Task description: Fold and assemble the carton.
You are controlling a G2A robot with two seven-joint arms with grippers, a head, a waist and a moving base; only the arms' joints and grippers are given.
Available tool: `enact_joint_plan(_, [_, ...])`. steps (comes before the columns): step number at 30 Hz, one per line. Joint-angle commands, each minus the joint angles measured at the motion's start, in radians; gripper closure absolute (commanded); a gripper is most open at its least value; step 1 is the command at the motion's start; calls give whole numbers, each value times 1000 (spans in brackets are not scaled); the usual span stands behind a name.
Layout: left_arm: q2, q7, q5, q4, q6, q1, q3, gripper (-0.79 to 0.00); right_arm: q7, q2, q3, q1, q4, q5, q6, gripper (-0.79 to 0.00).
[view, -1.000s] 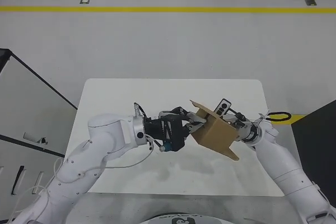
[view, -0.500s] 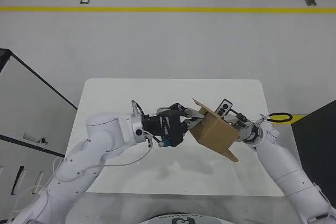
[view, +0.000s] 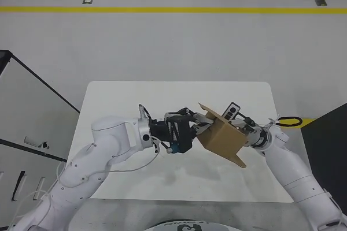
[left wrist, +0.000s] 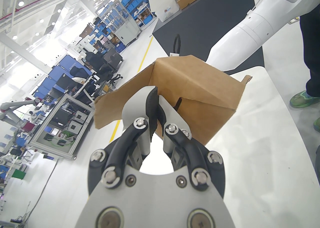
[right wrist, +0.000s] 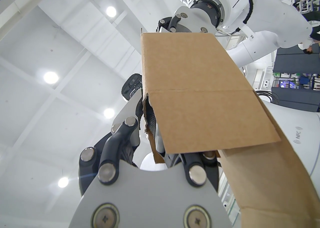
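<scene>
From where I stood, the carton point(view: 222, 138) hung in the air between the two grippers, tilted, lifted off the white table point(view: 133, 104) beneath them. The left gripper point(view: 198, 120) was clenched; in the left wrist view its fingertips point(left wrist: 150, 99) were pinched nearly together on the carton's point(left wrist: 200, 89) near edge, with the brown box spreading out just ahead of them and one loose flap sticking out to the side. The right gripper point(view: 241, 128) met the carton from the opposite side, facing the left one across it. In the right wrist view the right gripper point(right wrist: 147, 114) was grasping a torn edge of the carton's point(right wrist: 190, 89) wall, and the panel ran forward from it toward the left gripper's wrist beyond.
</scene>
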Motion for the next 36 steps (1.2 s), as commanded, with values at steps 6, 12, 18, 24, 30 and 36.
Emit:
enact_joint_plan(6, [0,3,-1,-3,-12,4,7,0,0,0,-1,1,0,0,0,0])
enact_joint_plan(12, [-2,2,-1,1,-13,-2,24,0,0,0,-2,3,3,1,0,0])
enact_joint_plan(18, [0,-2,-6,6,-3,-5,-3,0,0,0,-3,5,5,1,0,0])
enact_joint_plan(24, [0,-4,-6,-4,-17,1,5,0,0,0,-4,6,5,2,0,0])
enact_joint_plan(30, [-2,-9,-9,-3,-17,-3,21,0,0,1,-7,7,5,3,0,0])
enact_joint_plan(36, [1,-14,-23,0,-3,-1,-14,0,0,2,-3,6,4,2,0,0])
